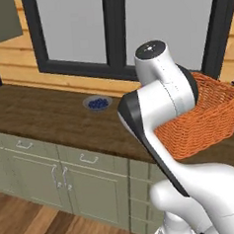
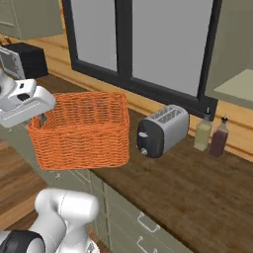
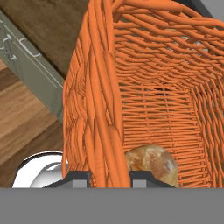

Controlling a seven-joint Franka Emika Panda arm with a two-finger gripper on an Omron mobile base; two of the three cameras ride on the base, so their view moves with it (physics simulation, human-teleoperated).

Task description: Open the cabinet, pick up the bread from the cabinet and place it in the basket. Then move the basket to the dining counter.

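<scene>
My gripper (image 3: pixel 109 177) is shut on the basket (image 3: pixel 153 100), with one finger on each side of its near wall. The orange wicker basket (image 2: pixel 84 131) hangs tilted at the front edge of the dark wood worktop (image 2: pixel 188 178), partly out over the floor. In the left base view the basket (image 1: pixel 208 117) sits behind my arm. The bread (image 3: pixel 153 164), a golden-brown roll, lies on the basket's floor just past my fingertips (image 3: pixel 142 178). The hand (image 2: pixel 42 116) meets the basket's left rim. A sage-green wall cabinet (image 2: pixel 237 84) shows a pale shelf right of the window. The dining counter is out of view.
A silver toaster (image 2: pixel 163 129) stands right of the basket, and two bottles (image 2: pixel 202 131) stand beyond it. A bowl of blueberries (image 1: pixel 98 103) sits on the worktop to the left. A black appliance (image 2: pixel 22 59) is at the far left. Green drawer units (image 1: pixel 68 177) and wood floor lie below.
</scene>
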